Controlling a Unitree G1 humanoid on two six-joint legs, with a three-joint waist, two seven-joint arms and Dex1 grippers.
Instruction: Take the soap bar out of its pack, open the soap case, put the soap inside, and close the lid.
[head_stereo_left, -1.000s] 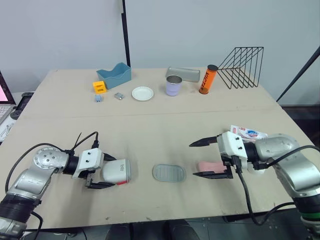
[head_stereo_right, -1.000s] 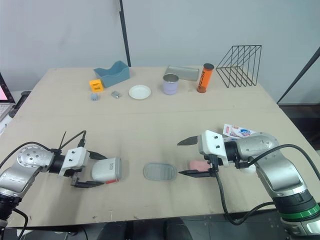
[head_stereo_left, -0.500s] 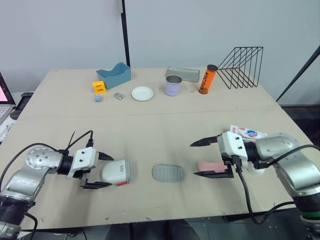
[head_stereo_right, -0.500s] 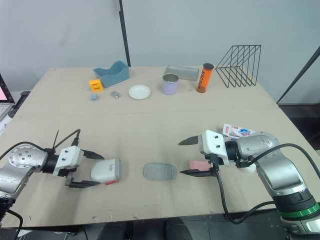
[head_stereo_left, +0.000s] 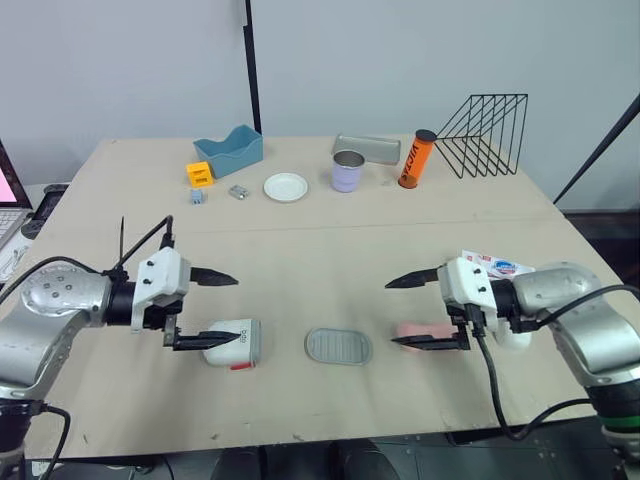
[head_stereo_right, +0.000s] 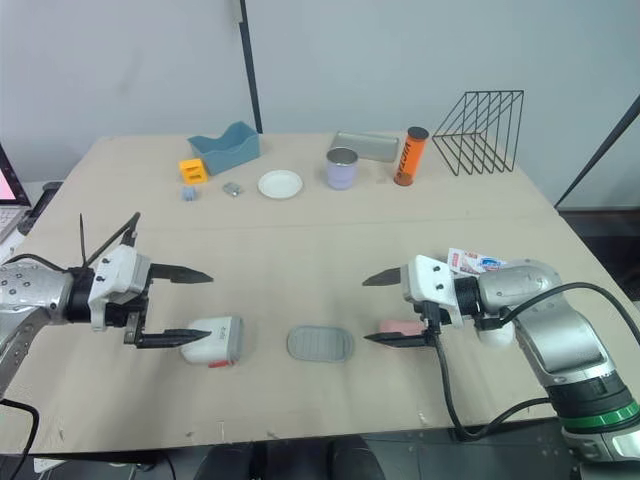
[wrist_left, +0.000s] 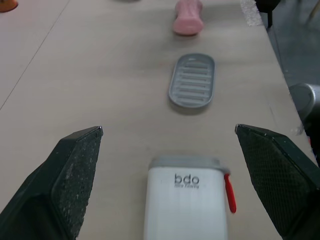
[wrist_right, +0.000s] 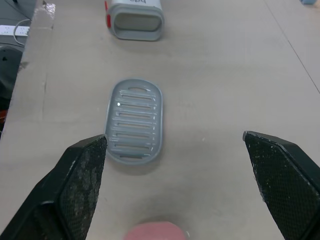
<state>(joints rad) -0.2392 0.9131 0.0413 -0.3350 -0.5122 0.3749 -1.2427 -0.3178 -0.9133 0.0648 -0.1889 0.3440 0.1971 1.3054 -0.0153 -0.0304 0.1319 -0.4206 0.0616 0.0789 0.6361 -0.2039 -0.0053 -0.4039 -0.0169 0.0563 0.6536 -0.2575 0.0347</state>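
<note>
Left wrist view has my left jaws spread wide, the two black fingers (wrist_left: 70, 170) standing well apart with nothing gripped. The soap case (wrist_left: 186, 200), white with a red tab on one side, lies on the bench (wrist_left: 100, 75) between them, clear of both fingers, its grey end turned away from my wrist. Just past that end sits a grey slatted oval tray (wrist_left: 192, 81), flat on the bench, and beyond it the pink soap bar (wrist_left: 188, 22).

My right jaws are open just as wide, fingers (wrist_right: 82, 170) far apart and holding nothing. From the head, the soap bar lies bare on the bench between those fingers, close to their roots; I cannot tell whether the lower finger touches it. The slatted tray lies between my two pairs of jaws, apart from both the case and the soap. The soap pack (head_stereo_left: 497, 266), white with red and blue print, rests beside my right wrist, toward the far side.

Along the far edge of the bench, well apart from all this, stand a blue bin (head_stereo_left: 228, 150), an orange block (head_stereo_left: 199, 175), a white plate (head_stereo_left: 285, 187), a lilac cup (head_stereo_left: 347, 171), a grey metal tray (head_stereo_left: 366, 148), an orange can (head_stereo_left: 416, 158) and a black wire rack (head_stereo_left: 485, 122).
</note>
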